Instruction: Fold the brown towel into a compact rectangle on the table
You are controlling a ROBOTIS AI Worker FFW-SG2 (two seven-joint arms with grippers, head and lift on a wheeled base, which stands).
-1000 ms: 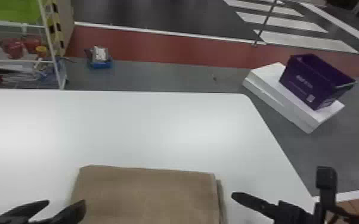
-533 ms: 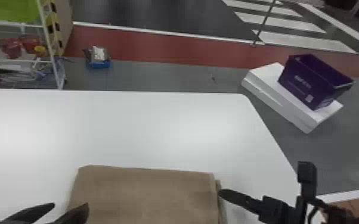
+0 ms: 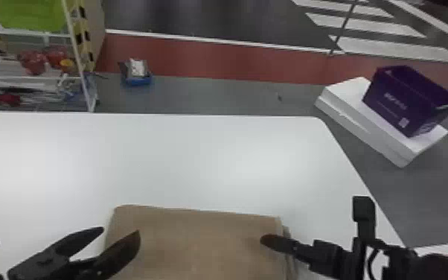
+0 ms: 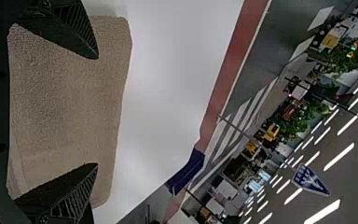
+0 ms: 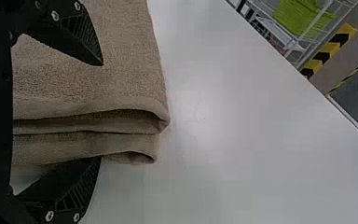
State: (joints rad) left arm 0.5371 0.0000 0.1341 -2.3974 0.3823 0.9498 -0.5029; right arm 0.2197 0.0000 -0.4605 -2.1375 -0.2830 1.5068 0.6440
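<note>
Brown towel [image 3: 197, 247] lying folded in layers at the white table's [image 3: 197, 160] near side.
The left pincer [image 3: 120, 230] gapes wide over its left part, gripping nothing; the right pincer [image 3: 271, 241], also spread wide, has 1 finger above the layered right edge, nothing clasped.

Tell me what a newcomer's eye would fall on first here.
First, the folded brown cloth towel on the white table, low in the head view, with the black left gripper and black right gripper open at its left and right edges. Next, the dark purple open box on flat white blocks, beyond the table's right side.
</note>
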